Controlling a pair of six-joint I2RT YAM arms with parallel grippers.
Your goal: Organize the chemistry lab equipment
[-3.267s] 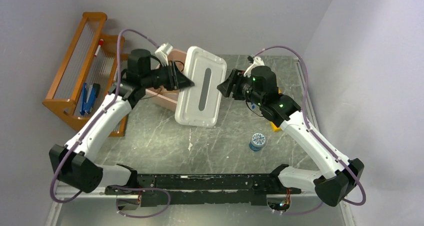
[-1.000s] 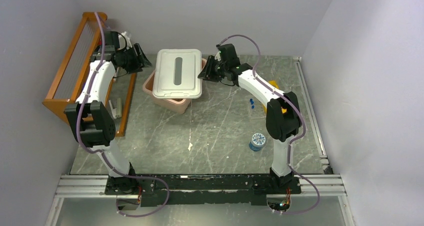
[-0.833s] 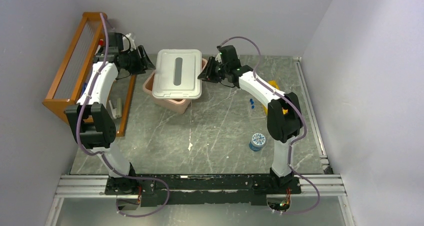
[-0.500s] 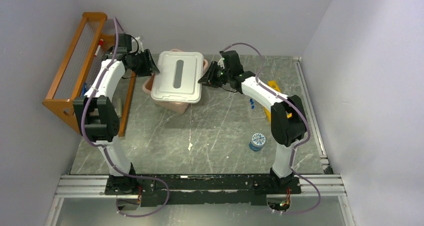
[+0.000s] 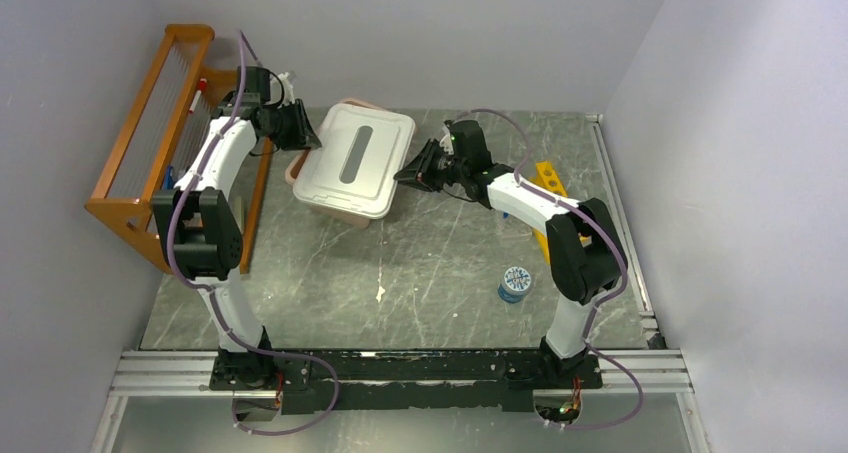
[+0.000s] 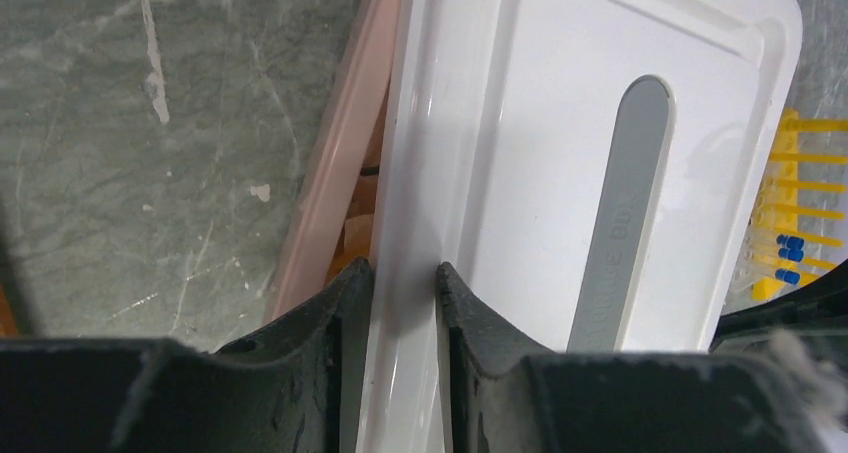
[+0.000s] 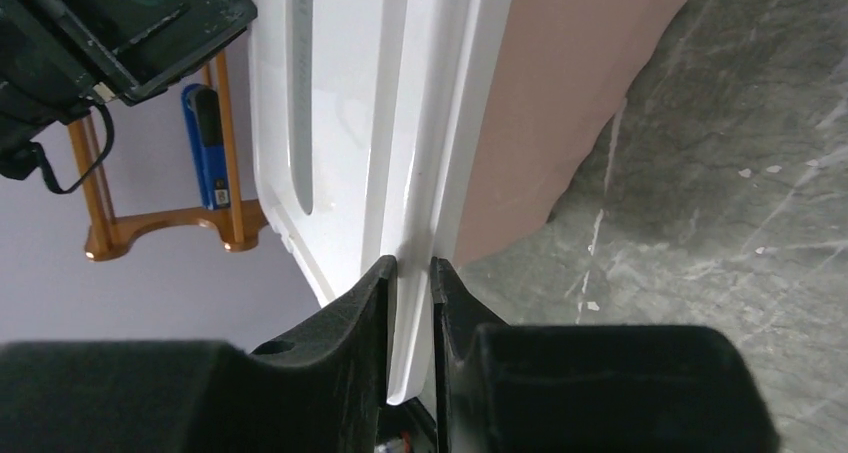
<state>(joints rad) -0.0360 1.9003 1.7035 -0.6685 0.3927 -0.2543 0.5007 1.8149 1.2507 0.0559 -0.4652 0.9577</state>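
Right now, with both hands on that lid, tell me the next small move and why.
Probably turn the lid slightly to square it with the tub, then lower it. The left hand and right hand each pinch an opposite edge, and the lid sits skewed, leaving a strip of the tub's rim uncovered.

Two arms of glossy white links and bulky black joints, mauve cables looping along each, matt black gripper fingers with scuffed edges

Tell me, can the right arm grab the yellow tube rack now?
Probably not: the right gripper is shut on the white lid, shared with the left gripper. The yellow tube rack lies close beside its forearm.
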